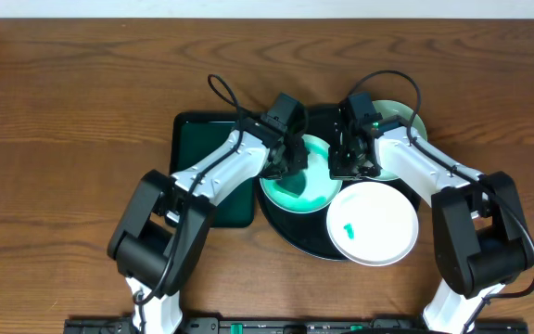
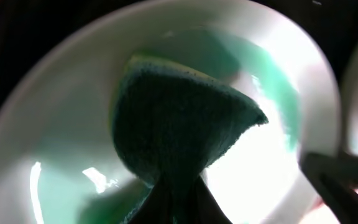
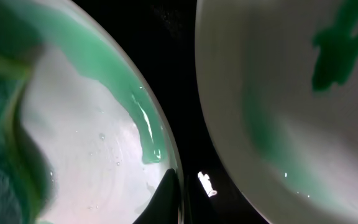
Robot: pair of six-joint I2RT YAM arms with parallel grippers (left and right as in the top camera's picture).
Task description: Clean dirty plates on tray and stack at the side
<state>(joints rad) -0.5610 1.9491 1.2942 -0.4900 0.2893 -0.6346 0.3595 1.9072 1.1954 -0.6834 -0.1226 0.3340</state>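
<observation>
My left gripper [image 1: 286,163] is clamped on a green sponge [image 2: 179,118], pressed into the smeared plate [image 2: 55,124] on the black tray [image 1: 290,234] — wiping is the step in hand. Right gripper [image 1: 352,165] is closed at that plate's rim, apparently steadying it; the view is blurred. Next: finish the wipe, then lift the plate aside — front plate [image 1: 378,232] still smeared.

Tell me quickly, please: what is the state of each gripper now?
Left gripper: closed on the green sponge.
Right gripper: closed, at the rim of the smeared plate; whether it grips cannot be told.
</observation>
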